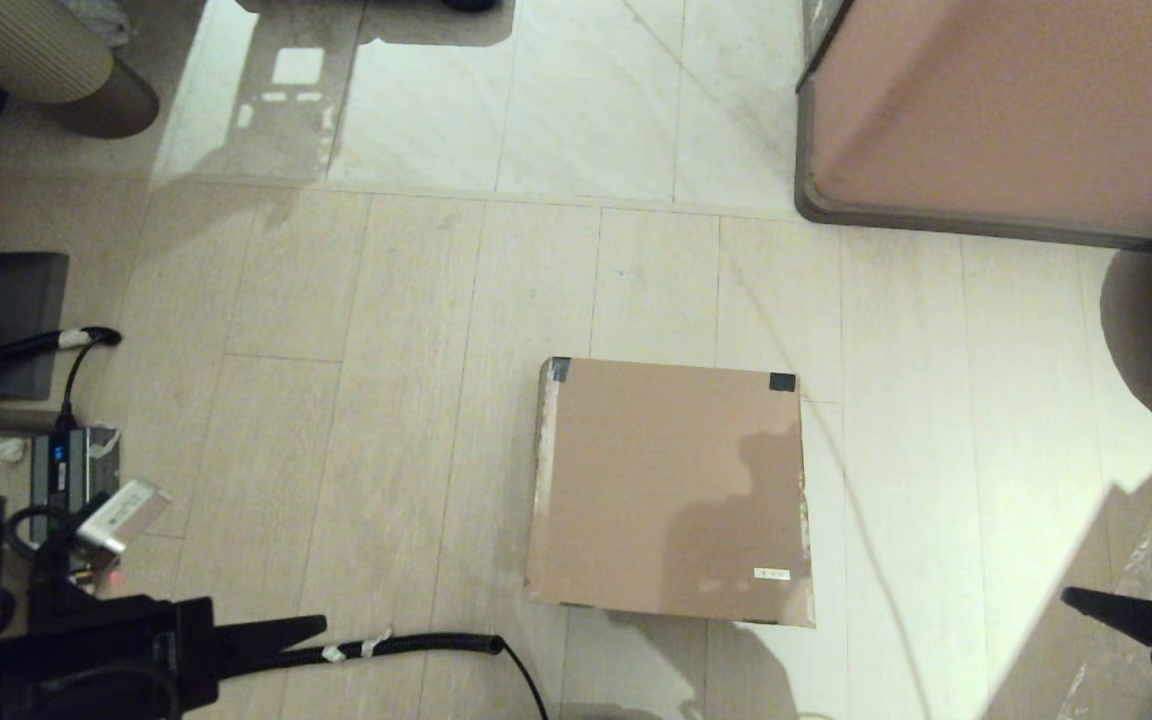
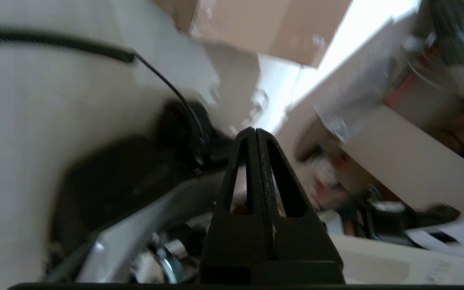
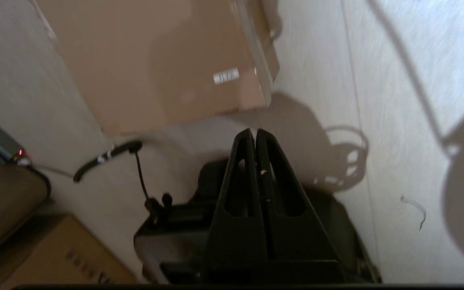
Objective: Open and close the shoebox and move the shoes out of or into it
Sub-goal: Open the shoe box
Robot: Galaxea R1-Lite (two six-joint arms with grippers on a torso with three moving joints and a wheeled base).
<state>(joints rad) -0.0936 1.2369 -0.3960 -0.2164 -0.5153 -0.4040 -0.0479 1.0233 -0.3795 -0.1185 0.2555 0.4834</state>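
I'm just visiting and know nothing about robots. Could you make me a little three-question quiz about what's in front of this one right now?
1. True or false: the shoebox on the floor has its lid shut.
2. Which is right about the left gripper and the right gripper?
A. Both are shut and hold nothing.
B. Both are wide open.
C. One is clamped on a shoe.
3. Fill in: the dark tape marks the two lid corners on the side ____ from the robot.

Key
1. True; the lid lies flat, and no shoes show.
2. A; both sit low, near the robot, clear of the box.
3. Farthest; the white label is near the robot.
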